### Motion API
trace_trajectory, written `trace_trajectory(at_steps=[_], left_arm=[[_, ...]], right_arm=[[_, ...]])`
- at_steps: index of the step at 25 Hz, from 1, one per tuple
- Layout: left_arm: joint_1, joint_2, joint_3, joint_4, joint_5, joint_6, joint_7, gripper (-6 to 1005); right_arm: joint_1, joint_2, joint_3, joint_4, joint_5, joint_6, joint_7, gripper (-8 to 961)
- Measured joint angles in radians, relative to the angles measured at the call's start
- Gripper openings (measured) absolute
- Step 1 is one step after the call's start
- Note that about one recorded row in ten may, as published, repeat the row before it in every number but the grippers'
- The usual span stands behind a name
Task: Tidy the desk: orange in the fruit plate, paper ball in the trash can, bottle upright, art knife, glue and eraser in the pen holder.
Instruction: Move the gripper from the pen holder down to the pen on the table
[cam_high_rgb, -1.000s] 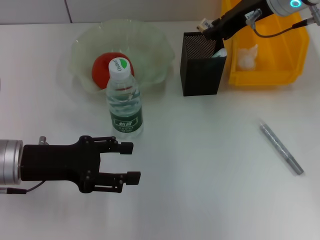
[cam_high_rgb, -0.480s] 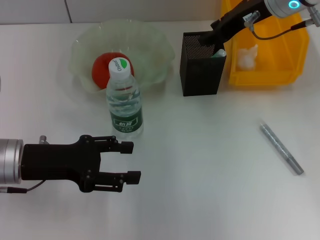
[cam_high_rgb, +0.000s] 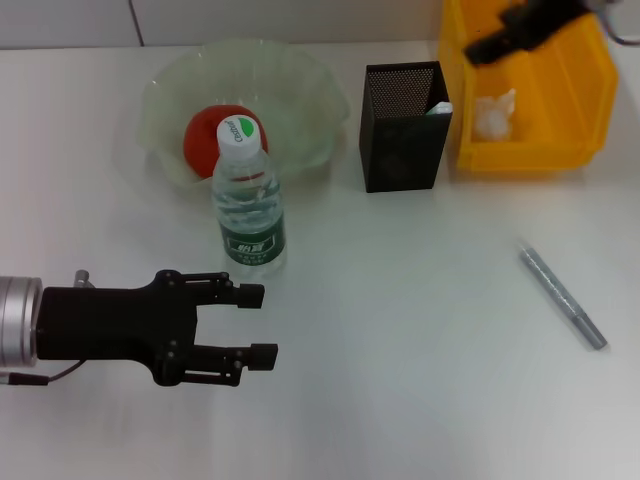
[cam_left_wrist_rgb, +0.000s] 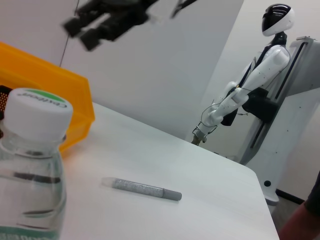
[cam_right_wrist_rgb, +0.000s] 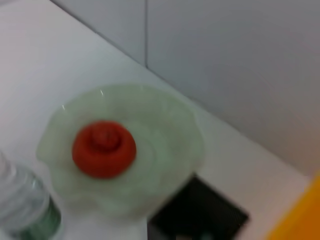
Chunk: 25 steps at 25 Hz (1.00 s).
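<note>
Overhead, the right gripper (cam_high_rgb: 492, 45) hangs above the far part of the trash can (cam_high_rgb: 580, 100), blurred, so whether its fingers are open or closed cannot be told. Left gripper (cam_high_rgb: 258, 322) rests low at the table's front left, fingers spread wide and holding nothing, just in front of the bottle (cam_high_rgb: 246, 200). Bottle stands upright, white cap on, directly before the fruit plate (cam_high_rgb: 170, 90). Orange (cam_high_rgb: 212, 135) lies in the plate. Paper ball (cam_high_rgb: 493, 115) lies in the trash can. Pen holder (cam_high_rgb: 402, 130) stands between plate and trash can (a small whitish item shows at its right rim, identity unclear). Grey pen-like stick (cam_high_rgb: 562, 296) lies on the table at right, well apart from everything.
</note>
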Motion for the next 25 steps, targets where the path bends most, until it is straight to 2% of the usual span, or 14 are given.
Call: trace_trajectory(at_steps=[2, 5, 7, 11, 15, 20, 25], left_arm=[[-0.001, 0.001, 0.002, 0.000, 0.000, 0.000, 0.003, 783], [-0.004, 0.000, 0.005, 0.000, 0.000, 0.000, 0.008, 783], [-0.006, -0.001, 0.003, 0.000, 0.000, -0.002, 0.009, 783], [-0.009, -0.001, 0.002, 0.000, 0.000, -0.002, 0.009, 783], [-0.011, -0.003, 0.006, 0.000, 0.001, -0.007, 0.009, 783], [-0.011, -0.007, 0.007, 0.000, 0.008, -0.014, 0.011, 783], [-0.011, -0.008, 0.007, 0.000, 0.011, -0.019, 0.011, 783]], right_arm=[[-0.017, 0.008, 0.000, -0.059, -0.051, -0.097, 0.040, 623], [-0.063, 0.046, -0.010, -0.097, -0.119, -0.167, 0.052, 617], [-0.103, 0.065, -0.044, -0.098, -0.151, -0.173, 0.063, 608], [-0.185, 0.067, -0.148, -0.047, -0.147, -0.118, 0.110, 589], [-0.211, 0.066, -0.162, -0.012, -0.146, -0.084, 0.114, 570], [-0.225, 0.064, -0.164, 0.077, -0.151, -0.011, 0.117, 546], [-0.220, 0.063, -0.169, 0.162, -0.159, 0.040, 0.108, 434]])
